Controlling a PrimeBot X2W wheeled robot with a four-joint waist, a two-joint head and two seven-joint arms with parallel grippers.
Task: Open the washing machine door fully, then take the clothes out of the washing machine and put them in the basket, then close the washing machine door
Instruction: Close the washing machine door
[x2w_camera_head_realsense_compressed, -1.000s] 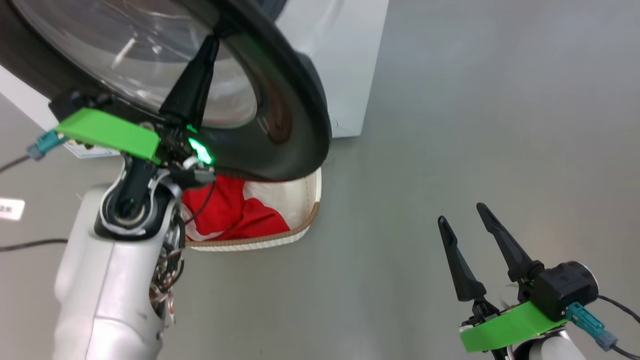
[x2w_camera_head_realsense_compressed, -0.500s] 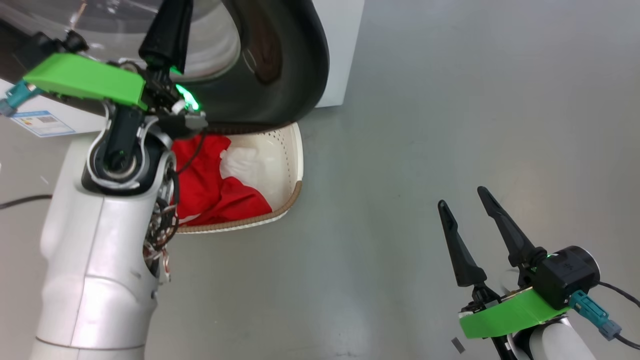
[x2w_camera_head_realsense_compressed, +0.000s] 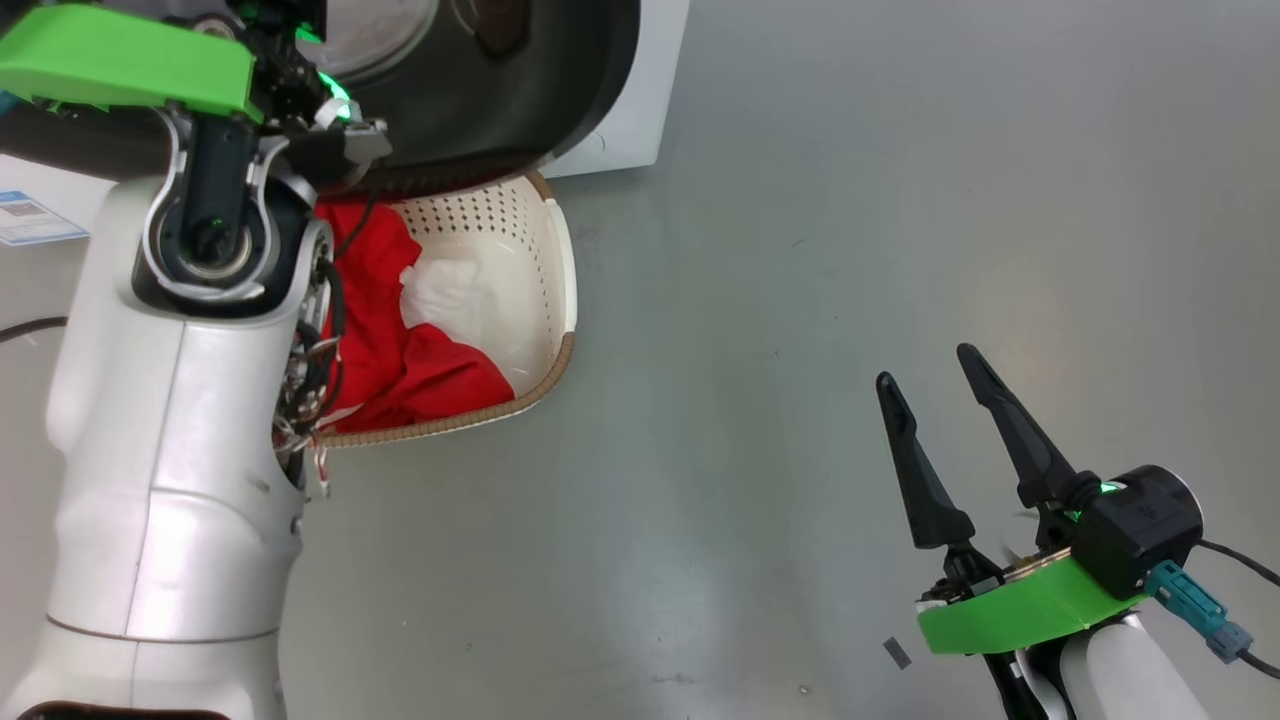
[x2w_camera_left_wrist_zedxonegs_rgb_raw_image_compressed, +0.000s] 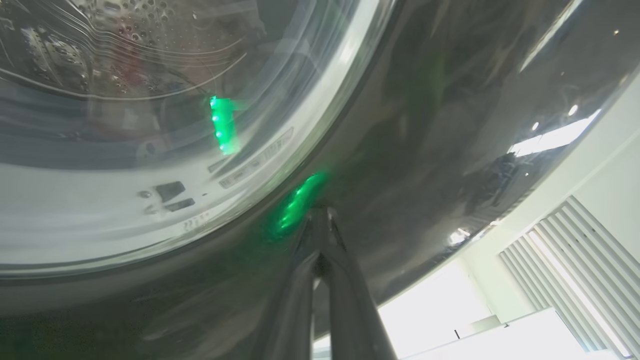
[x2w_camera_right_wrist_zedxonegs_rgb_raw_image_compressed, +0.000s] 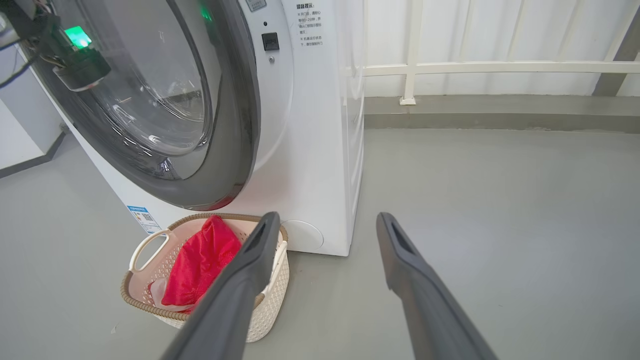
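The washing machine door (x2w_camera_left_wrist_zedxonegs_rgb_raw_image_compressed: 425, 125) has a glossy black rim and a bulging glass centre (x2w_camera_left_wrist_zedxonegs_rgb_raw_image_compressed: 125, 125). My left gripper (x2w_camera_left_wrist_zedxonegs_rgb_raw_image_compressed: 322, 215) is shut, its tips pressed on that black rim with nothing between them. The door (x2w_camera_right_wrist_zedxonegs_rgb_raw_image_compressed: 235, 125) stands at a small angle to the front of the white washing machine (x2w_camera_right_wrist_zedxonegs_rgb_raw_image_compressed: 320, 150). Below the door sits the cream basket (x2w_camera_head_realsense_compressed: 555, 300) with the red and white clothes (x2w_camera_head_realsense_compressed: 400, 340) inside. From the right wrist I see the basket (x2w_camera_right_wrist_zedxonegs_rgb_raw_image_compressed: 145, 300) and clothes (x2w_camera_right_wrist_zedxonegs_rgb_raw_image_compressed: 200, 260) too. My right gripper (x2w_camera_head_realsense_compressed: 925, 365) hangs open and empty over the floor, far right of the basket.
Grey floor stretches right of the machine. A white railing (x2w_camera_right_wrist_zedxonegs_rgb_raw_image_compressed: 475, 67) and a low kerb run along the back wall. My left forearm (x2w_camera_head_realsense_compressed: 170, 450) stands close against the basket's left side. A black cable (x2w_camera_head_realsense_compressed: 30, 328) lies on the floor at the left.
The head camera has moved, so the whole picture has shifted. My left gripper has gone forward with the door, its fingers now past the picture's top edge. The right gripper has stayed open.
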